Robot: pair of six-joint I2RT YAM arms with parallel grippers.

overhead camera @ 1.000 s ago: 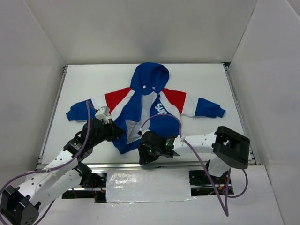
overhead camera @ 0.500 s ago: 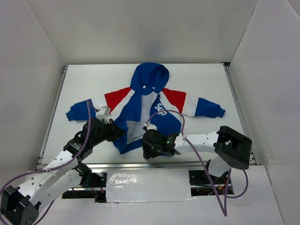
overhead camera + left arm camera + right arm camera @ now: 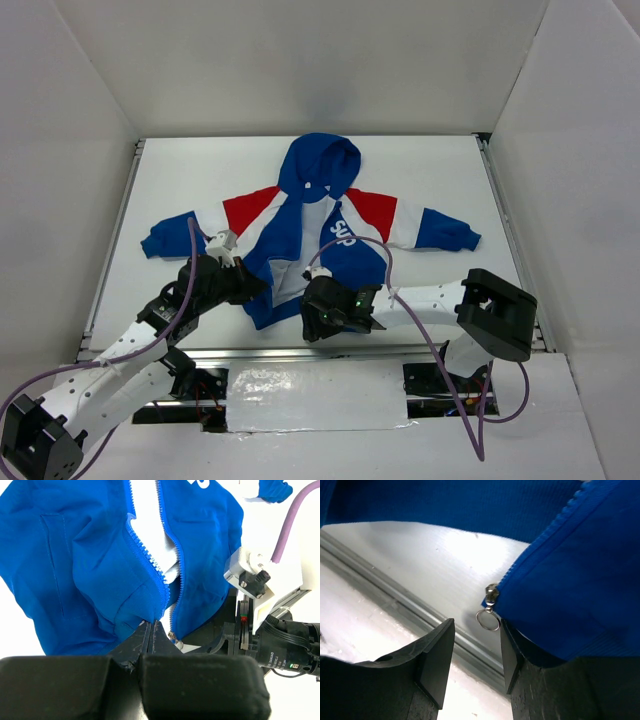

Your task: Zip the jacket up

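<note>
Jacket flat on table, front unzipped, hood away from arm bases. I see left gripper clamped on hem corner of one front panel, at foot of zipper teeth. Right gripper stands parted. Other panel's slider and ring pull sit in line with the gap.

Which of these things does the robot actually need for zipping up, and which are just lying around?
Part of the job:
jacket
zipper pull, between the fingers of the open right gripper
left gripper, shut on the jacket's hem

Just there:
table
purple cable
metal rail at the table's edge
</note>
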